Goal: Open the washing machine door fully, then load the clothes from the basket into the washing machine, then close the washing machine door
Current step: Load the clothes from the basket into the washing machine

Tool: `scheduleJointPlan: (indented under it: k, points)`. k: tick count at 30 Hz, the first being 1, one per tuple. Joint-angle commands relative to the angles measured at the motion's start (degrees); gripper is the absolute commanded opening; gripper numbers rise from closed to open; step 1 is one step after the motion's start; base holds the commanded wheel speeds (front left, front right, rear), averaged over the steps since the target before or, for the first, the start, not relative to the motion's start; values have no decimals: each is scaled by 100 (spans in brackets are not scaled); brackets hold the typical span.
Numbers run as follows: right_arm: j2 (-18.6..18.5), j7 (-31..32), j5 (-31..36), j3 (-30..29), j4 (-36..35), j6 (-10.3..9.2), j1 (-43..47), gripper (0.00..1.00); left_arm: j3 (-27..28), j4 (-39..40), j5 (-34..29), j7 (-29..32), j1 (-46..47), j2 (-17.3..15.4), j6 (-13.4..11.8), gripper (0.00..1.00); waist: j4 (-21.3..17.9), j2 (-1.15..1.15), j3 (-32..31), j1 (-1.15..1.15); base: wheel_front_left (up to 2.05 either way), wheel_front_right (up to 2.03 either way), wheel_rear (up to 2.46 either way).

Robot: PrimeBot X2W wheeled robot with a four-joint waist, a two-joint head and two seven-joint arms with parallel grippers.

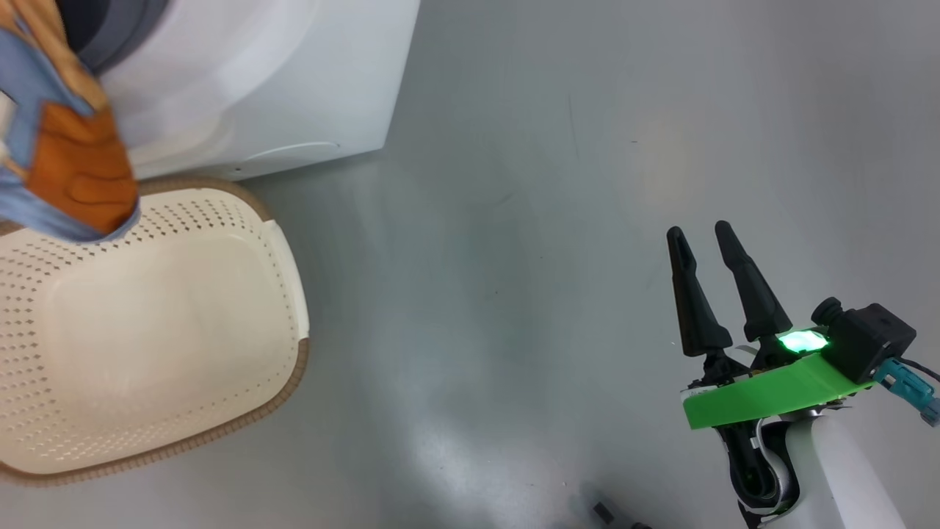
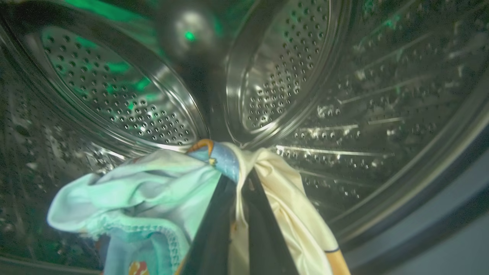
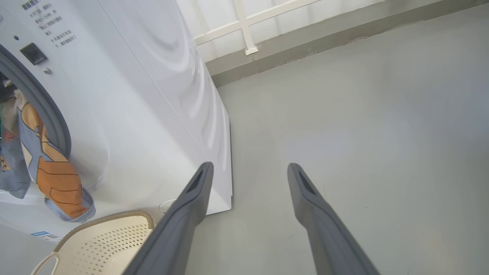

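The left claw (image 2: 238, 178) is reaching into the washing machine (image 1: 279, 81), its fingers pressed together and pinching the clothes (image 2: 133, 191). A pale blue garment and a cream cloth are bunching at the fingertips in front of the steel drum (image 2: 114, 95). From outside, part of the bundle, blue with orange patches, is hanging over the grey rubber ring (image 3: 49, 114) at the machine's mouth, so the load is sitting only partway inside. The basket (image 1: 294, 353) is resting on the floor (image 1: 514, 257) just in front of the washing machine, and the part of it that is showing is holding no clothes. The right claw (image 1: 699, 232) is hovering over the floor well to the right of the washing machine, fingers spread and gripping nothing. By my reading, the opening of the door is done, since the arm is passing freely through the mouth, and the loading is nearing its end. Remaining are pushing the bundle fully in, letting go, drawing the arm out and closing the door.
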State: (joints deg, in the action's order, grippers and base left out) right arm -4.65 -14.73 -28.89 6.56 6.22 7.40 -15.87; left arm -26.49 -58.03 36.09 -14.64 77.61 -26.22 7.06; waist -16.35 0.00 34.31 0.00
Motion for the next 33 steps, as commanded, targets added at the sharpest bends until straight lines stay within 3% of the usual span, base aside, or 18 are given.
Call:
scheduleJointPlan:
  k: [1, 5, 9, 14, 15, 16, 17, 19, 20, 28, 33]
  points:
    - [32, -27, -31, 129, -146, 9, -21, 100, 370, 500, -241, -35, 211, -357, -134, 0, -57, 0, 66, 0, 0, 0, 0]
    - [63, -27, -36, 139, -150, 9, -30, 100, 1045, 1420, -798, -35, 40, -397, -331, 0, -81, 0, 121, 0, 0, 0, 0]
    - [80, -27, -36, 158, -148, 9, -60, 100, 1557, 1988, -1221, -35, -207, -315, -374, 0, -91, 0, 157, 0, 0, 0, 0]
    - [91, -27, -29, 173, -140, 9, -81, 100, 1919, 1757, -1561, -35, -604, -55, -172, 0, -66, 0, 166, 0, 0, 0, 0]
    - [91, -27, -27, 174, -135, 9, -77, 100, 1946, 1545, -1553, -35, -637, -1, -137, 9, -57, 0, 162, 0, 0, 0, 0]
    - [91, -27, -25, 177, -132, 9, -75, 100, 1911, 1379, -1610, -35, -639, 15, -99, 28, -51, 0, 160, 0, 0, 0, 0]
    - [92, -27, -23, 183, -127, 9, -73, 100, 1917, 1170, -1598, -35, -632, 48, -70, 35, -48, 0, 152, 0, 0, 0, 0]
    - [92, -27, -21, 193, -125, 9, -67, 100, 1883, 816, -1592, -35, -555, 81, -22, 84, -41, 0, 148, 0, 0, 0, 0]
    - [92, -27, -21, 196, -126, 9, -66, 100, 1886, 693, -1582, -35, -508, 89, -8, 99, -39, 0, 147, 0, 0, 0, 0]
    - [83, -27, -18, 188, -121, 9, -59, 100, 1644, -184, -1443, -36, -240, 213, 39, 100, 0, 0, 126, 0, 0, 0, 0]
    - [74, -27, -15, 180, -124, 9, -74, 100, 1371, -315, -1248, -36, -135, 245, 41, 100, 37, 0, 133, 0, 0, 0, 0]
